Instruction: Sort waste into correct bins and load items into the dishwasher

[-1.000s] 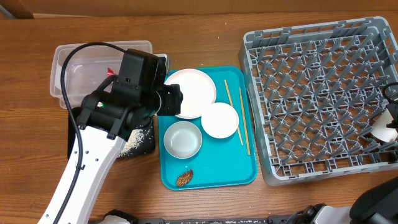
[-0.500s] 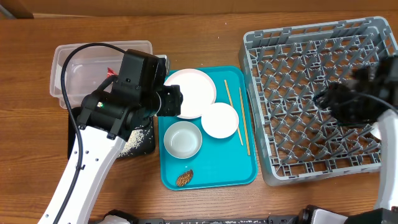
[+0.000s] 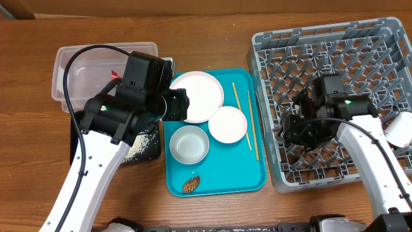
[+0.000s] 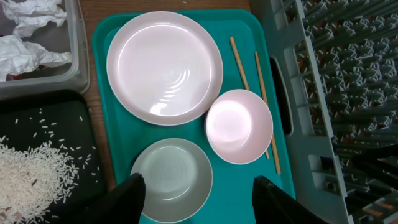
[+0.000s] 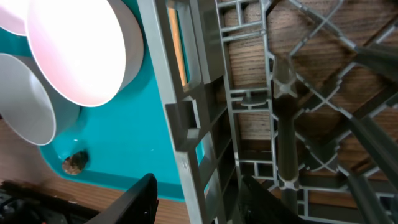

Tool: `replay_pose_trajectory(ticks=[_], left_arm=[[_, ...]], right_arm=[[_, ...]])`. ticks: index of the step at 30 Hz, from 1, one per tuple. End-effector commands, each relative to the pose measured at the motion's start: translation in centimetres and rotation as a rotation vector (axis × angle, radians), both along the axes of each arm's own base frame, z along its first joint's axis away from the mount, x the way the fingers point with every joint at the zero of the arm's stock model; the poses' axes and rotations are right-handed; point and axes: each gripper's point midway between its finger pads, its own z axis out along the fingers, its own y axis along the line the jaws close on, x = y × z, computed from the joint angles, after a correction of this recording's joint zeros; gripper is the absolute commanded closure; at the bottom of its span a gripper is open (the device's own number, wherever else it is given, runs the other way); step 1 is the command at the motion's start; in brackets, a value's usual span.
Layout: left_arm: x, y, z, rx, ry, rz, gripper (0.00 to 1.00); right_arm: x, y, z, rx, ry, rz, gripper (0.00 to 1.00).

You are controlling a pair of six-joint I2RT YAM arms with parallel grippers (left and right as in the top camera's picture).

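My left gripper [image 3: 182, 104] is open and empty; in the left wrist view [image 4: 202, 202] it hangs above a white bowl [image 4: 173, 177] on the teal tray [image 3: 225, 174]. Also on that tray are a white plate [image 3: 196, 96], a second white bowl [image 3: 227, 124], two chopsticks [image 3: 253, 129] and a brown scrap [image 3: 191, 185]. My right gripper [image 3: 297, 131] is open and empty, with a finger on each side of the grey dish rack's [image 3: 347, 64] left wall [image 5: 186, 124]. A white piece [image 3: 399, 132] lies at the rack's right edge. The clear tub [image 3: 77, 71] holds tissue [image 4: 31, 37] and a red wrapper [image 3: 116, 74].
The black tray [image 4: 56, 118] holding loose rice [image 4: 31, 180] lies under my left arm, in front of the clear tub. The teal tray sits close against the rack's left wall. Bare wooden table runs along the back and the front edge.
My right arm has swung in from the right edge, leftward across the rack to its left wall. The left arm and the dishes have not moved.
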Motion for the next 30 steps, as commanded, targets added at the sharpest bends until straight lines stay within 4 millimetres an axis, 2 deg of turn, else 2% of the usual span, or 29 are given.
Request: replay_pose_trajectory(ticks=[1, 4, 8, 11, 12, 15, 22, 25, 30], left_arm=[[0.2, 0.2, 0.4, 0.01, -0.019, -0.004, 0.42], [0.2, 0.2, 0.4, 0.01, -0.018, -0.004, 0.42], [0.2, 0.2, 0.4, 0.01, -0.018, -0.004, 0.42], [0.2, 0.2, 0.4, 0.01, -0.019, -0.004, 0.42], [0.2, 0.2, 0.4, 0.01, -0.018, -0.004, 0.42], [0.2, 0.2, 0.4, 0.01, -0.018, -0.004, 0.42], [0.2, 0.2, 0.4, 0.01, -0.018, -0.004, 0.42], [0.2, 0.2, 0.4, 0.01, -0.018, -0.004, 0.42], [0.2, 0.2, 0.4, 0.01, -0.019, -0.004, 0.42]], right_arm=[[-0.2, 0.2, -0.9, -0.06, -0.015, 0.032, 0.55], [-0.8, 0.9, -1.8, -0.06, -0.003, 0.051, 0.55], [-1.5, 0.9, -2.9, -0.094, 0.019, 0.059, 0.55], [-1.9, 0.9, -3.4, -0.108, 0.027, 0.064, 0.66], [-2.0, 0.8, -3.7, -0.109, 0.031, 0.065, 0.74], [-1.9, 0.8, -3.9, -0.109, 0.039, 0.05, 0.77], [-0.1, 1.2, -3.7, -0.095, -0.034, 0.04, 0.86], [0.6, 0.7, -3.8, -0.125, -0.055, 0.008, 0.92], [1.8, 0.9, -3.6, -0.118, -0.104, 0.004, 0.93]])
